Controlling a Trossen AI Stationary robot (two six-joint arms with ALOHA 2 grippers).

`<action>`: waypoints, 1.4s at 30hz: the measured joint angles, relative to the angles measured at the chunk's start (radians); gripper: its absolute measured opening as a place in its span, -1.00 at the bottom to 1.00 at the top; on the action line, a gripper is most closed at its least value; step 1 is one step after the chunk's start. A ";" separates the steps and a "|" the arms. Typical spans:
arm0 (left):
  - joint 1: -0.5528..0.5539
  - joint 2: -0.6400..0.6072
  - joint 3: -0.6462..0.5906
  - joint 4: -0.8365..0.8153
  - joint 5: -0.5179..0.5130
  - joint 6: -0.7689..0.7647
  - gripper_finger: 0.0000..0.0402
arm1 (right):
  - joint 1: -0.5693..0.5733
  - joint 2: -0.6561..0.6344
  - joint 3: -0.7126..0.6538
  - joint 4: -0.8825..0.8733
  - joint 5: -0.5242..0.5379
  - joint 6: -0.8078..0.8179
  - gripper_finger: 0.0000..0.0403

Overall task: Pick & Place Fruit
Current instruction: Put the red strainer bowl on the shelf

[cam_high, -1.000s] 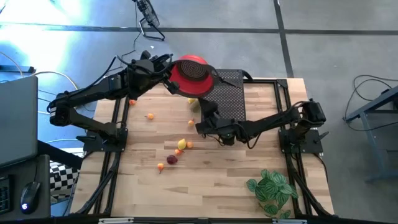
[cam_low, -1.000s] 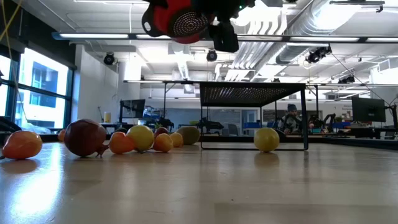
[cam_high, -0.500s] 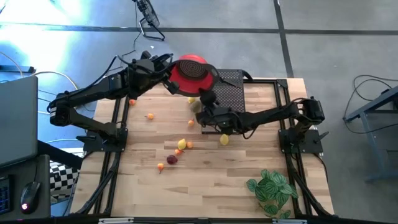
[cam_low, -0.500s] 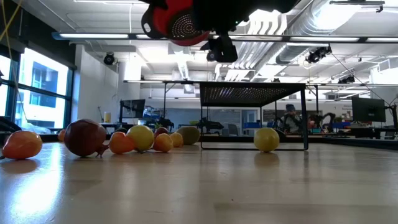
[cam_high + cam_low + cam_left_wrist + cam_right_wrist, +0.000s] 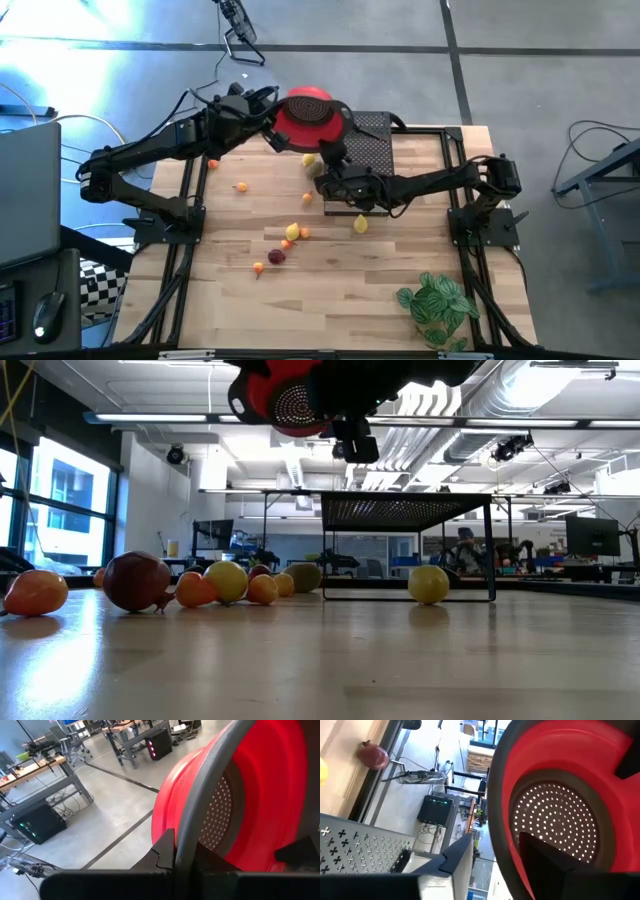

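1. Since a second ago the right tool point(image 5: 330, 165) has swung from mid-tabletop up toward the red bowl point(image 5: 310, 118), leaving a yellow fruit point(image 5: 360, 224) lying on the tabletop point(image 5: 330, 290) behind it.
2. Its fingers straddle the bowl's rim part-open; I cannot tell whether they grip it or carry any fruit.
3. Left tool point(image 5: 268, 128) is clamped tight on the bowl's rim, holding it aloft at the far edge.
4. Remaining fruit point(image 5: 292, 232) lies scattered nearer, toward the left arm's side; some roundish, several with a long axis.
5. No readable labels.
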State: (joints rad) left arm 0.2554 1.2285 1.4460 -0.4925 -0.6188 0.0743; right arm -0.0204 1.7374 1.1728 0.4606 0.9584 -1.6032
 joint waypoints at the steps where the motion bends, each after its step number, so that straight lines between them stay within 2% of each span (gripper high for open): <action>1: 0.000 0.000 0.000 -0.006 0.001 -0.003 -0.98 | 0.000 0.000 0.000 0.000 -0.001 0.000 -0.32; 11: 0.000 0.001 0.000 -0.019 0.004 0.000 -0.98 | 0.002 0.000 -0.001 -0.015 -0.052 -0.025 -0.82; 22: 0.000 0.001 0.000 -0.018 0.006 -0.007 -0.95 | 0.003 0.001 -0.001 -0.007 -0.057 -0.055 -0.87; 28: -0.001 -0.002 0.001 0.030 0.005 -0.002 -0.70 | 0.001 0.002 -0.002 0.008 -0.027 -0.036 -0.88; 37: -0.001 -0.002 0.001 0.072 -0.001 0.119 -0.08 | 0.000 0.000 -0.002 0.018 0.029 -0.029 -0.93; 42: 0.000 -0.018 0.001 0.151 -0.004 0.199 0.07 | 0.000 0.000 -0.001 0.057 0.044 -0.033 -0.93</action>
State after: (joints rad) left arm 0.2549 1.2105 1.4467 -0.3411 -0.6228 0.2731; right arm -0.0204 1.7374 1.1717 0.5179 1.0020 -1.6362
